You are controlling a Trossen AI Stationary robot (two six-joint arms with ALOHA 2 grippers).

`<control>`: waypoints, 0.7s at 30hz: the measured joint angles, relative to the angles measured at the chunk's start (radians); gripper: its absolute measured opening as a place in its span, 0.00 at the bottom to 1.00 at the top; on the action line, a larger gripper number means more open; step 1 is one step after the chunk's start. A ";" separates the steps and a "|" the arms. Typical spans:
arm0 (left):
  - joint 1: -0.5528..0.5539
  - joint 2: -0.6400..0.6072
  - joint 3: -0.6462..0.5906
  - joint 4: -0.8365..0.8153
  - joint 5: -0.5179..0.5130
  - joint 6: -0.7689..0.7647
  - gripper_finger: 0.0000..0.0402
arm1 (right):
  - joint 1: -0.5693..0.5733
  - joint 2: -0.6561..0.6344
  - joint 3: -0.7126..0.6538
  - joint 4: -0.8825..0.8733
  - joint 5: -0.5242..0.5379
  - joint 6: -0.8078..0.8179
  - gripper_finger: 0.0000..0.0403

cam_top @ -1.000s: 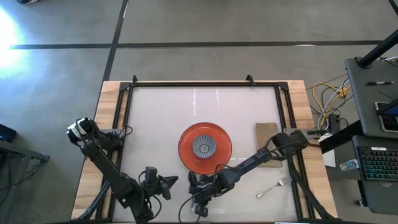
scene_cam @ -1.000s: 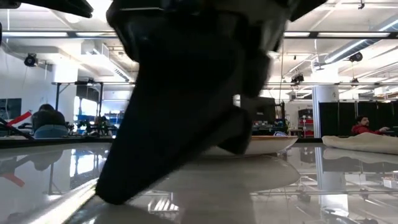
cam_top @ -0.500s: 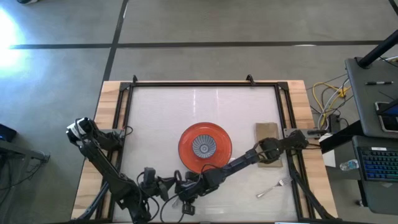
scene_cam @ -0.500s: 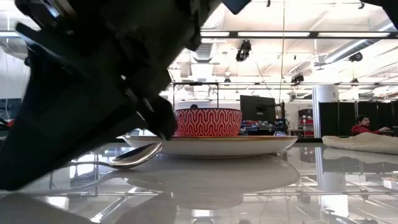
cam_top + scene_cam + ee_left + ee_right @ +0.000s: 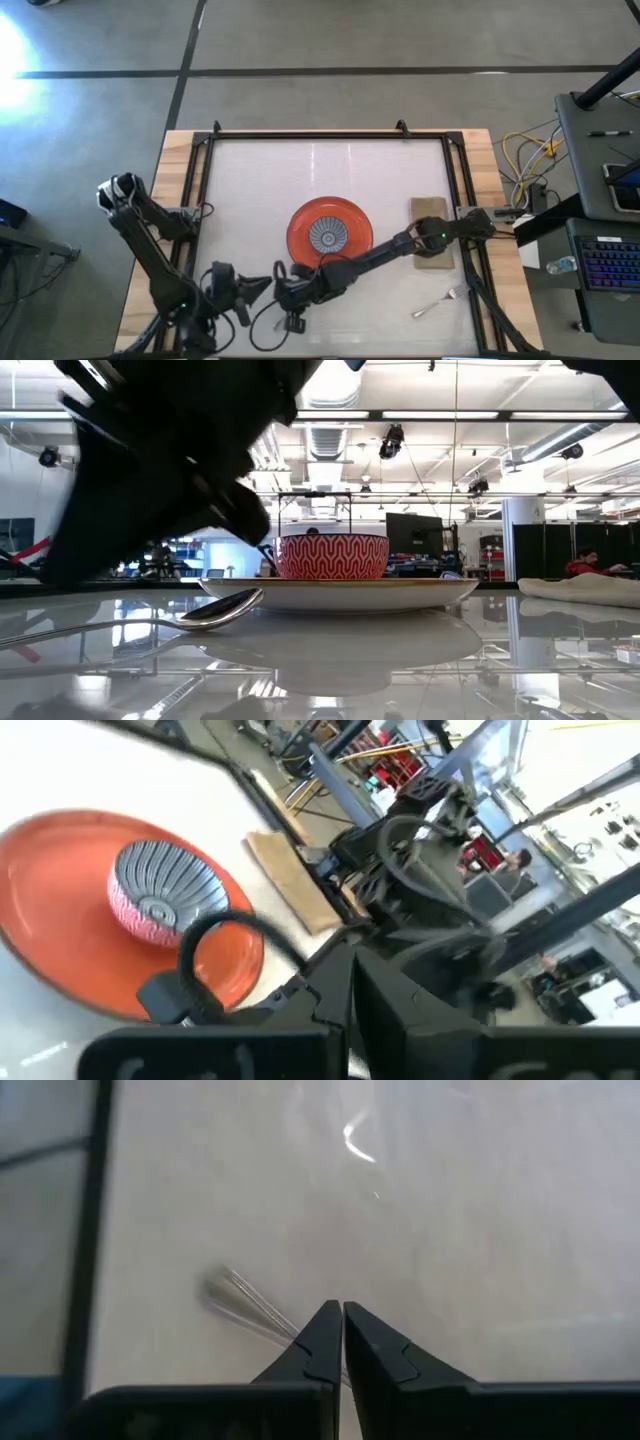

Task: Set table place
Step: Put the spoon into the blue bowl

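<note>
Right hand (image 5: 283, 290) shifted leftward past plate (image 5: 330, 236), fingers closed above spoon (image 5: 215, 610); left hand (image 5: 262, 287) state unclear.

spoon (image 5: 215, 608) handle blurred; plate (image 5: 60, 935) cut by edge.

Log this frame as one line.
right gripper: shut above spoon, low, left of plate | left gripper: lifting beside it | bowl: on plate | napkin, fork: right of plate

No readable text, label, brand, number or sign anywhere
</note>
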 joint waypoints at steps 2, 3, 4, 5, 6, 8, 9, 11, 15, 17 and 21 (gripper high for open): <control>-0.003 -0.019 0.000 -0.001 -0.004 0.047 0.00 | -0.003 -0.002 0.005 -0.052 0.009 -0.019 0.02; -0.004 -0.026 -0.001 -0.002 -0.009 0.066 0.00 | -0.003 -0.006 0.005 -0.078 0.024 -0.031 0.02; -0.004 -0.032 -0.001 -0.004 -0.020 0.083 0.00 | -0.004 -0.008 0.005 -0.098 0.043 -0.043 0.02; -0.004 -0.037 -0.001 -0.004 -0.028 0.097 0.00 | -0.004 -0.012 0.005 -0.117 0.056 -0.055 0.02; -0.004 -0.041 -0.001 -0.004 -0.036 0.107 0.00 | -0.003 -0.015 0.005 -0.134 0.068 -0.064 0.02; -0.004 -0.045 -0.004 -0.006 -0.043 0.112 0.00 | -0.002 -0.018 0.005 -0.152 0.076 -0.076 0.02; -0.004 -0.045 -0.004 -0.006 -0.044 0.112 0.00 | -0.002 -0.019 0.005 -0.156 0.076 -0.082 0.02; -0.005 -0.043 -0.005 -0.006 -0.044 0.112 0.00 | -0.002 -0.019 0.005 -0.160 0.077 -0.097 0.02; -0.010 -0.027 -0.005 -0.003 -0.045 0.111 0.00 | -0.002 -0.024 0.005 -0.194 0.109 -0.121 0.02; -0.010 -0.017 -0.005 0.002 -0.044 0.109 0.00 | -0.003 -0.029 0.005 -0.224 0.141 -0.156 0.02; -0.011 0.001 -0.006 0.002 -0.046 0.108 0.00 | -0.003 -0.037 0.005 -0.287 0.175 -0.226 0.02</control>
